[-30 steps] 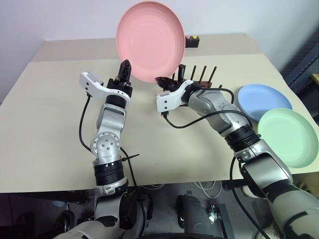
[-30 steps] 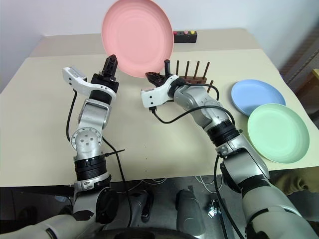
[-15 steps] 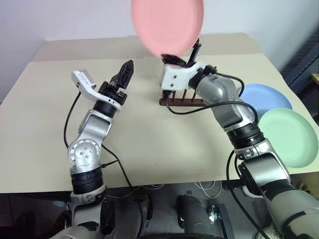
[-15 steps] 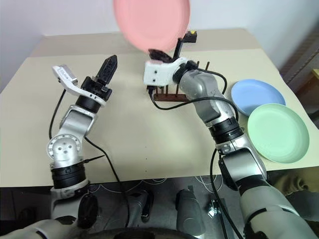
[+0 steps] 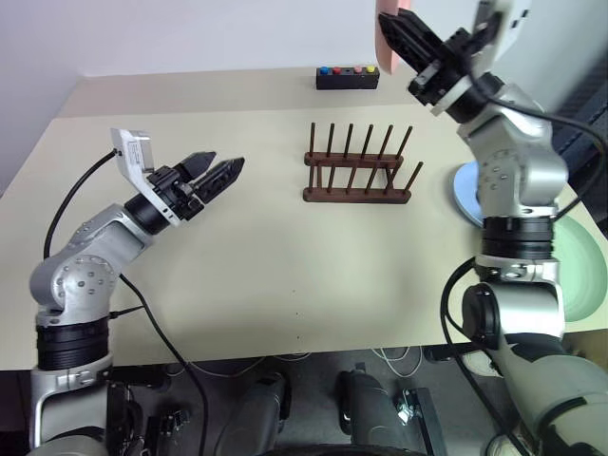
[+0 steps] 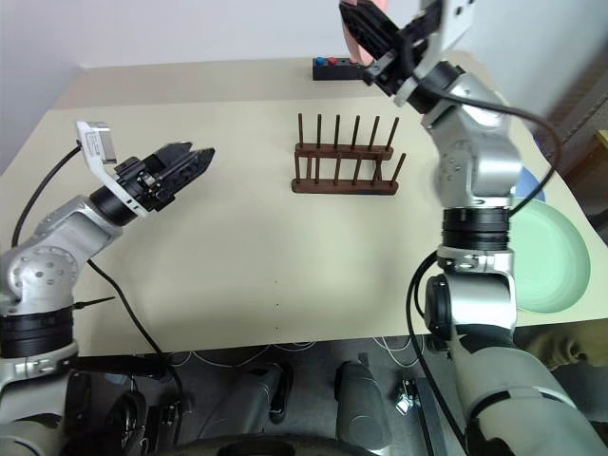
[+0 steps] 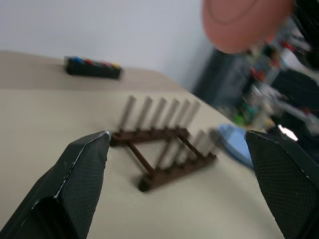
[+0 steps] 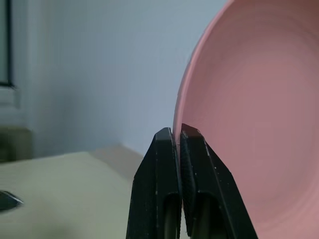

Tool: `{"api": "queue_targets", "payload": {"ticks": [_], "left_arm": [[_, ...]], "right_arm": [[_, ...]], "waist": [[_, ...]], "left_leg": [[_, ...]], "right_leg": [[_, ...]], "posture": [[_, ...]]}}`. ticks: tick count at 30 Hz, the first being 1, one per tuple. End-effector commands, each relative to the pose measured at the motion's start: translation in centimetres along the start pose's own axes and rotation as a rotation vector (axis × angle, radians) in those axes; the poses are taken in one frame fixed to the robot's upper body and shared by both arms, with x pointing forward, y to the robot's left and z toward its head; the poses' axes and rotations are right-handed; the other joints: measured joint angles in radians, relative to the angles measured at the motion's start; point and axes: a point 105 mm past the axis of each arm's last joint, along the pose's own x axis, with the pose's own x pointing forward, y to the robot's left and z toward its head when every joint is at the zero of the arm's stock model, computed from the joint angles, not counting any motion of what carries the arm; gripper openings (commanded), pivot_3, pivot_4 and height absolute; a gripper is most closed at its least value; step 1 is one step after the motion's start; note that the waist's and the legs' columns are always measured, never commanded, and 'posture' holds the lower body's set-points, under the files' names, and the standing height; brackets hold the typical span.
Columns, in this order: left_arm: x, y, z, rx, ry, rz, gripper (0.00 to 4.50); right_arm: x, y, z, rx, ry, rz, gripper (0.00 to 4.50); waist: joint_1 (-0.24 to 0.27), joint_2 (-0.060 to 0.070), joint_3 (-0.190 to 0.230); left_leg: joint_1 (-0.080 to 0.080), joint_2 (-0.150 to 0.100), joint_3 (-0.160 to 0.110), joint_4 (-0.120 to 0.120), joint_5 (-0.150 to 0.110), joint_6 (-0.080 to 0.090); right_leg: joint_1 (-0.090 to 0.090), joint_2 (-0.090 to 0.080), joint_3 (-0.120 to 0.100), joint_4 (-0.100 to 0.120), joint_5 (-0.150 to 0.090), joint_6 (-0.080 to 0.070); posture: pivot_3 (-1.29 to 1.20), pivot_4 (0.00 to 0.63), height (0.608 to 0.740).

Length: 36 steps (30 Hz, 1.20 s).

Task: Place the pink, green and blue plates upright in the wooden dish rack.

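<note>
Right gripper [image 8: 177, 134] raised high at the far right of the scene, fingers clamped on the rim of the pink plate [image 8: 249, 124], held in the air above the far edge of the table [image 5: 285, 266]; only a sliver of its pink edge visible at the top of the head views. Left gripper [image 5: 217, 171] over the left half of the table, fingers spread apart and holding nothing, pointing right toward the wooden dish rack [image 5: 358, 171]. Rack standing unloaded at the middle of the table, slightly to the far side, two rows of thin upright pegs on a low base, well apart from both grippers. Blue plate [image 5: 465, 190] lying flat at the right edge of the table, right of the rack, mostly hidden behind the right arm. Green plate [image 6: 546, 256] lying flat just nearer than the blue one, also partly hidden by the arm; contact between the two plates not discernible. Small black box with coloured buttons [image 5: 348, 77] at the far edge of the table, beyond the rack.
</note>
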Motion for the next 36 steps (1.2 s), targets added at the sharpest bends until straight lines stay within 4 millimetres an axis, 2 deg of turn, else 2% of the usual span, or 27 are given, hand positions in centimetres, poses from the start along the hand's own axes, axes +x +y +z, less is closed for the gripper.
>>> {"api": "queue_targets", "payload": {"ticks": [1,8,13,19,27,36], "left_arm": [[-0.1,-2.2,0.9,0.034,0.044,-0.153,4.48],[-1.6,-4.3,1.4,-0.015,0.135,-0.328,4.48],[-2.6,-4.5,1.2,0.036,0.186,-0.362,4.48],[-3.0,-4.7,1.1,0.138,0.18,-0.375,4.48],[-2.9,-4.5,2.3,0.29,0.078,-0.358,4.48],[-2.9,-4.2,2.5,0.342,0.053,-0.348,4.48]], "right_arm": [[-1.1,-0.6,2.0,0.16,-0.061,0.057,0.0],[-4.7,-4.2,1.9,0.413,-0.059,0.027,0.0],[-5.7,-5.5,0.8,0.399,0.02,0.004,0.0],[-6.8,-6.9,0.3,0.451,0.016,-0.047,0.0],[-7.7,-7.3,-1.0,0.477,0.047,-0.068,0.0],[-8.6,-7.6,-1.6,0.511,0.062,-0.082,0.0]], "waist": [[-0.003,0.001,0.0],[0.0,0.001,0.001],[-0.002,0.002,0.001],[-0.001,0.002,0.001],[0.002,0.003,0.001],[0.002,0.003,0.002]], "left_leg": [[0.0,0.0,0.0,0.0,0.0,0.0],[0.0,0.001,0.0,-0.001,0.0,0.0],[0.0,0.002,0.001,-0.002,0.0,0.001],[0.0,0.003,0.002,-0.002,0.0,0.001],[-0.001,0.002,0.002,-0.002,0.0,0.001],[-0.001,0.003,0.002,-0.002,0.0,0.001]], "right_leg": [[0.0,0.0,0.0,0.0,0.0,0.0],[0.0,-0.001,0.0,-0.002,0.001,-0.001],[0.0,-0.001,0.0,-0.005,0.001,-0.001],[0.0,-0.001,0.0,-0.006,0.001,-0.002],[0.001,-0.001,0.0,-0.007,0.002,-0.002],[0.001,-0.001,0.0,-0.007,0.002,-0.002]], "posture": [[0.0,0.15,0.74],[0.0,0.15,0.74],[0.0,0.15,0.74],[0.0,0.15,0.74],[0.0,0.15,0.74],[0.0,0.15,0.74]]}}
